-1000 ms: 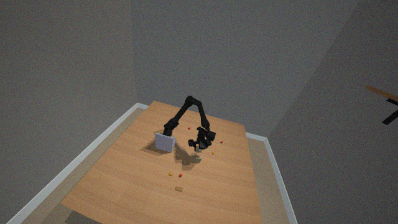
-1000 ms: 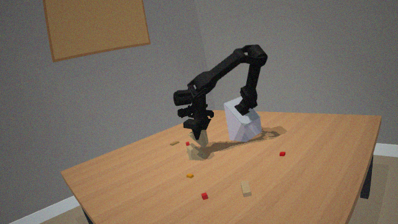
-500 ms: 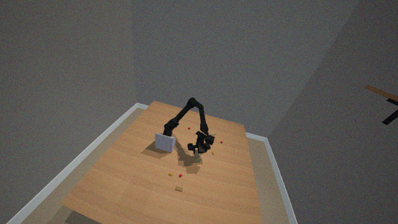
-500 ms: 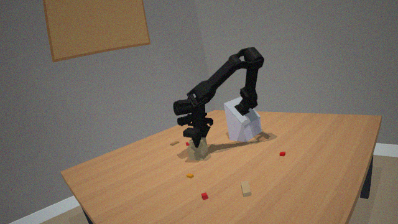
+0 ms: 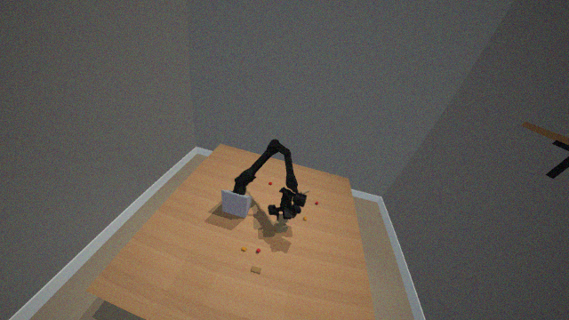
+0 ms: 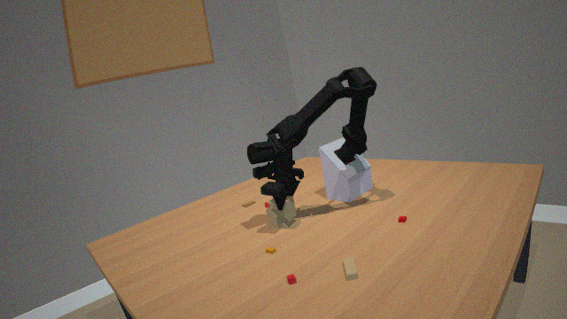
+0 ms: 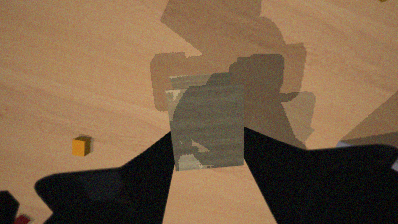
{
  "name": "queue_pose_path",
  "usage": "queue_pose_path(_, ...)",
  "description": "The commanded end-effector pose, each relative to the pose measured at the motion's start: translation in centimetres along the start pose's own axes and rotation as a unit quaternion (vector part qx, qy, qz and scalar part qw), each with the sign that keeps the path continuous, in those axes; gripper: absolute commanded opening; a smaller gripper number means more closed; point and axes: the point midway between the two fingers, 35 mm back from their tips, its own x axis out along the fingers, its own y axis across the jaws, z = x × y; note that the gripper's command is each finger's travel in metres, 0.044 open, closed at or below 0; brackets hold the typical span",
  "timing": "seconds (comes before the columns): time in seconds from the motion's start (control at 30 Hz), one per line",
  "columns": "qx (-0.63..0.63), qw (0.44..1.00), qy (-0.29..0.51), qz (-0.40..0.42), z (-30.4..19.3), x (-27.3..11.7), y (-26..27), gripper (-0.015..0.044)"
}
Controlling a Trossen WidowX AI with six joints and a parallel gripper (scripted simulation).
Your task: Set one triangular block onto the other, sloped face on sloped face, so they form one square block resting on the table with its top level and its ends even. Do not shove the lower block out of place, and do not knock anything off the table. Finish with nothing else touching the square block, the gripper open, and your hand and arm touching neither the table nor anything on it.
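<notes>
My gripper [image 6: 283, 205] [image 7: 205, 130] is shut on a pale triangular block [image 6: 290, 206] [image 7: 212, 125], low over the table. The other triangular block [image 6: 273, 217] [image 5: 281, 229] stands on the table [image 6: 443, 195] [image 5: 187, 267] directly beneath it. In the wrist view only a thin strip of the lower block [image 7: 195, 80] shows past the held block's far edge. The two look very close together in the exterior view. Fingers and shadow hide the sloped faces, so I cannot tell whether they touch or whether the ends are even.
A whitish box [image 5: 236, 204] [image 6: 334, 177] stands by the arm's base. A small orange block [image 6: 270, 250] [image 7: 81, 146] lies near the triangular blocks. Red cubes [image 6: 402, 219] [image 6: 291, 279] and a tan oblong block [image 6: 350, 268] lie farther off. Another flat tan block [image 5: 256, 269] [image 6: 249, 204] lies on the opposite side.
</notes>
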Motion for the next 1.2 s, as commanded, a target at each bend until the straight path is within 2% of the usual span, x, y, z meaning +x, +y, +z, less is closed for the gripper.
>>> queue_pose_path(0.0,0.002,1.000,0.000,0.003,0.0,0.0,0.1,0.0000)
queue_pose_path(1.17,0.001,1.000,0.001,0.003,0.4,2.1,0.1,0.0000)
